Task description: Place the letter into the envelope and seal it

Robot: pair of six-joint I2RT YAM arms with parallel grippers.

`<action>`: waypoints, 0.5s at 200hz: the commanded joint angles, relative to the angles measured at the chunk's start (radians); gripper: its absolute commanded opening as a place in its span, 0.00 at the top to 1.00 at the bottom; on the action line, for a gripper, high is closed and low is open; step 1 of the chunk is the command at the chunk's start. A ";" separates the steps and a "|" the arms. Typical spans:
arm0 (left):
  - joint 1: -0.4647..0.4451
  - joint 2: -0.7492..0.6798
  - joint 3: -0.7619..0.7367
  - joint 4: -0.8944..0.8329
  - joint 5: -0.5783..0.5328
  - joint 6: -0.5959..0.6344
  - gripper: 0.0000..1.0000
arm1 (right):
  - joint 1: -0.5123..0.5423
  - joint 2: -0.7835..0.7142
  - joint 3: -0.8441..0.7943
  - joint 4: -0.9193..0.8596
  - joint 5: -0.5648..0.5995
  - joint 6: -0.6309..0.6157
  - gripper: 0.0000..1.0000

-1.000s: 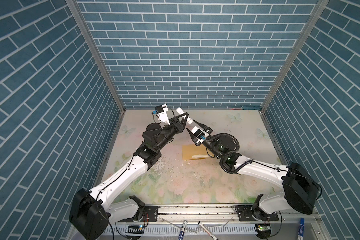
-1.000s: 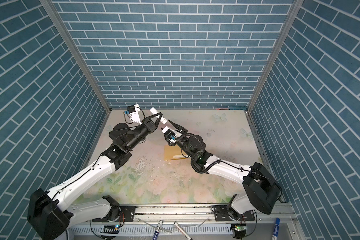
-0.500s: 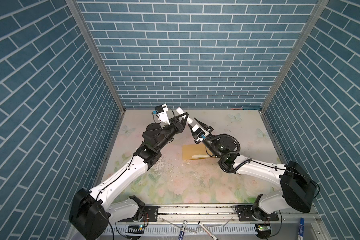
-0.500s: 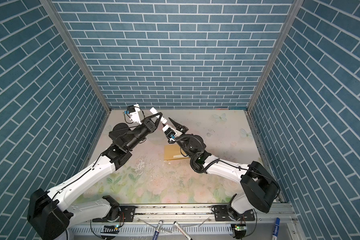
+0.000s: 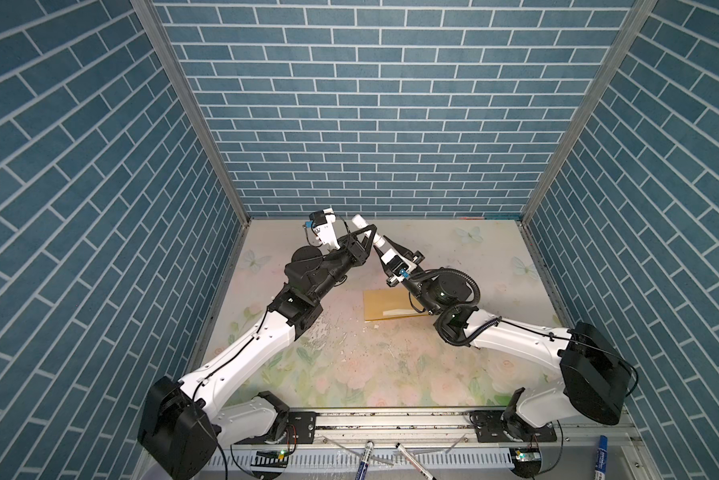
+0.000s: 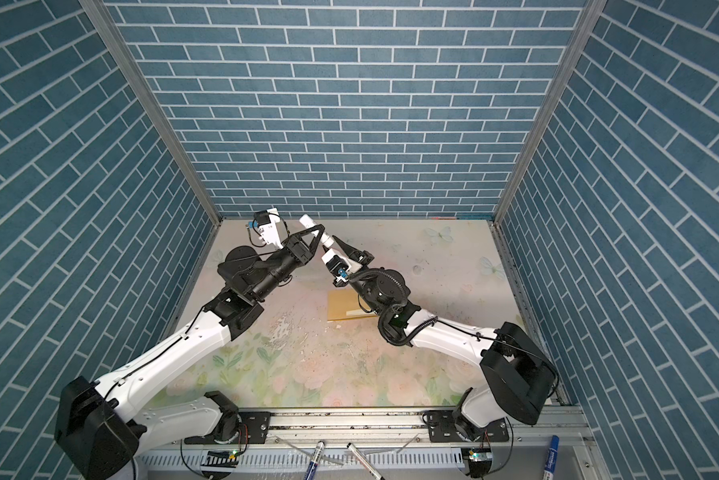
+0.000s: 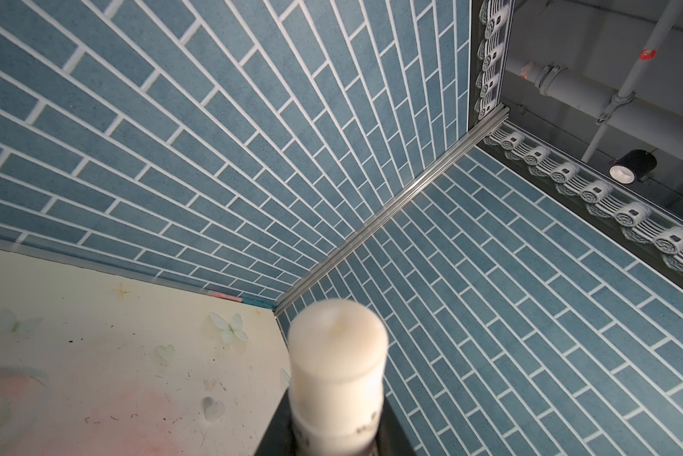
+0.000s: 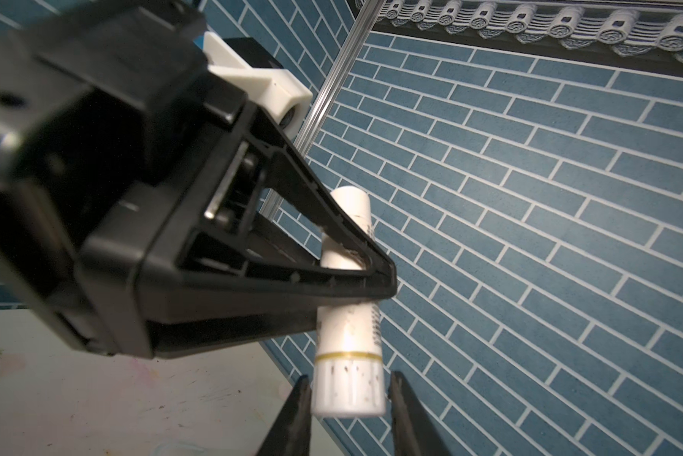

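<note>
My left gripper point(image 5: 370, 232) point(image 6: 320, 228) is raised above the far middle of the table, shut on a white glue stick point(image 5: 357, 219) point(image 7: 337, 355) at mid-length. My right gripper point(image 5: 389, 248) point(image 8: 349, 378) has come up to the stick's ribbed end point(image 8: 347, 389). Its jaws stand on either side of that end, with a thin gap still showing on one side. The golden-tan envelope point(image 5: 384, 302) point(image 6: 341, 305) lies flat on the table below, partly covered by the right arm. A pale strip point(image 5: 395, 312) crosses its near part. The letter is hidden.
Blue brick walls enclose the table on three sides, and both grippers are near the back wall. White flecks point(image 5: 328, 328) are scattered on the floral table top left of the envelope. Markers point(image 5: 364, 457) point(image 5: 601, 455) lie on the front rail.
The right gripper has risen slightly at the glue stick's end, and its jaws have narrowed round it. The left gripper and stick have stayed put.
</note>
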 commanded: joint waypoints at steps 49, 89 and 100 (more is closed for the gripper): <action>-0.001 0.011 0.017 0.012 0.014 0.009 1.00 | 0.007 -0.006 0.065 0.003 -0.013 -0.005 0.79; -0.001 0.014 0.017 0.006 0.025 0.047 1.00 | -0.022 -0.055 0.095 -0.104 -0.094 0.187 0.93; -0.001 0.014 0.015 0.011 0.034 0.066 1.00 | -0.059 -0.074 0.113 -0.162 -0.164 0.308 0.95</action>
